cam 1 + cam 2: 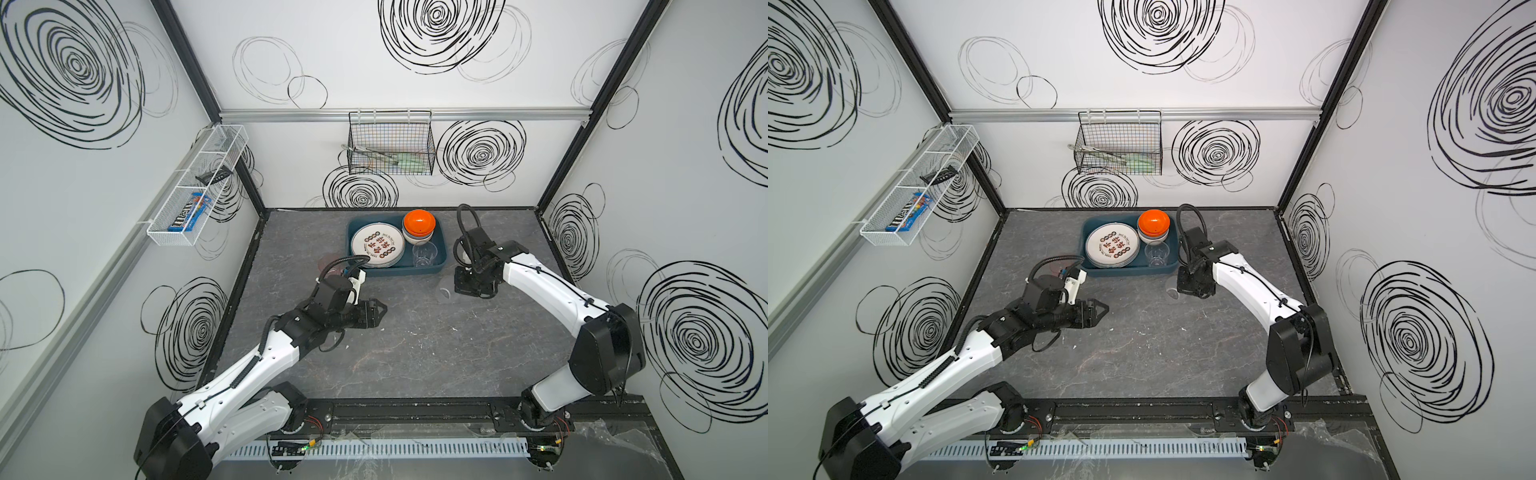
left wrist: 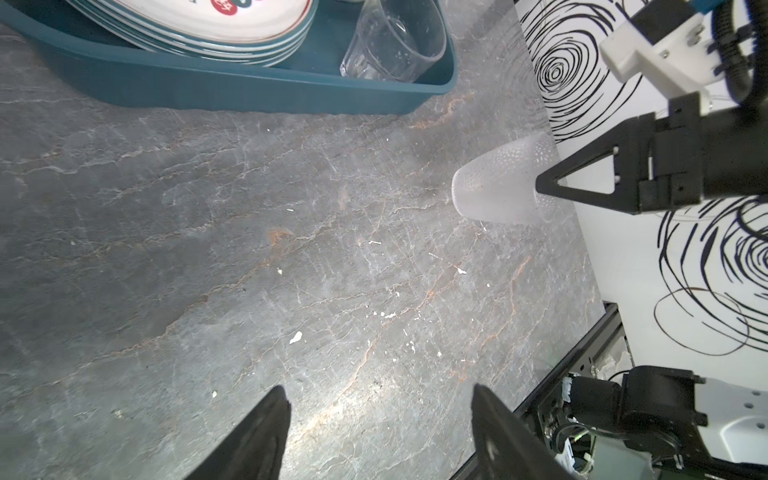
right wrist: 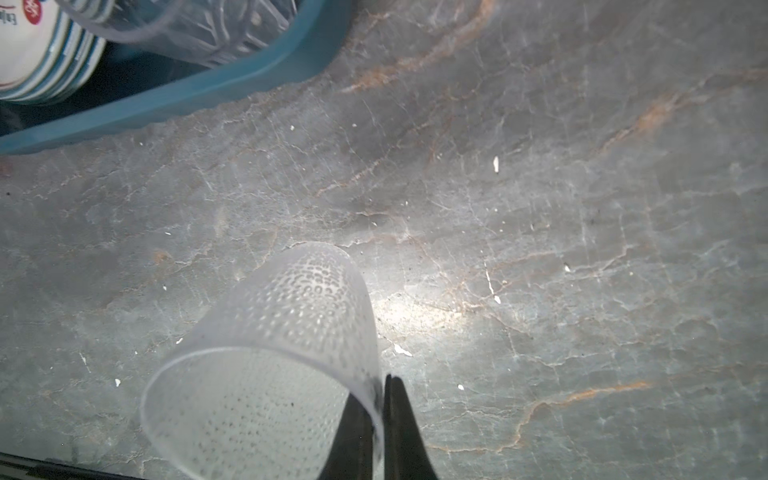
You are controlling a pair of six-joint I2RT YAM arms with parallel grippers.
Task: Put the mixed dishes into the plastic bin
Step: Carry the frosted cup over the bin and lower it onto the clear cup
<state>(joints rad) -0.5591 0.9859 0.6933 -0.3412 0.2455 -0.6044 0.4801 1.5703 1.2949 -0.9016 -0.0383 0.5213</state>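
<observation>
- Right pincer: jaws closed tight on the rim wall of a frosted, dot-textured tumbler, one finger inside the mouth and one outside. The tumbler is tilted and sits just off the plastic bin's near right corner; I cannot tell whether its base touches the table.
- Left pincer: jaws spread wide with nothing between them, over bare table and well short of the bin.
- Plastic bin: dark teal, at the back middle of the table.
- In the bin, the left half holds a stack of white plates. The top plate has large brown Chinese characters and red-and-dark roundels; the rim lettering is too small to read.
- In the bin, the back right corner holds nested bowls, standing upright with the orange one on top.
- In the bin, the front right corner holds a clear tumbler, upright.
- Pink tumbler: on the table just left of the bin, partly hidden by the left arm's cable.
- White mesh shelf on the left wall holds a blue packet that reads "m&m's".
- Black wire basket hangs on the back wall and holds utensils; no writing can be made out there.
</observation>
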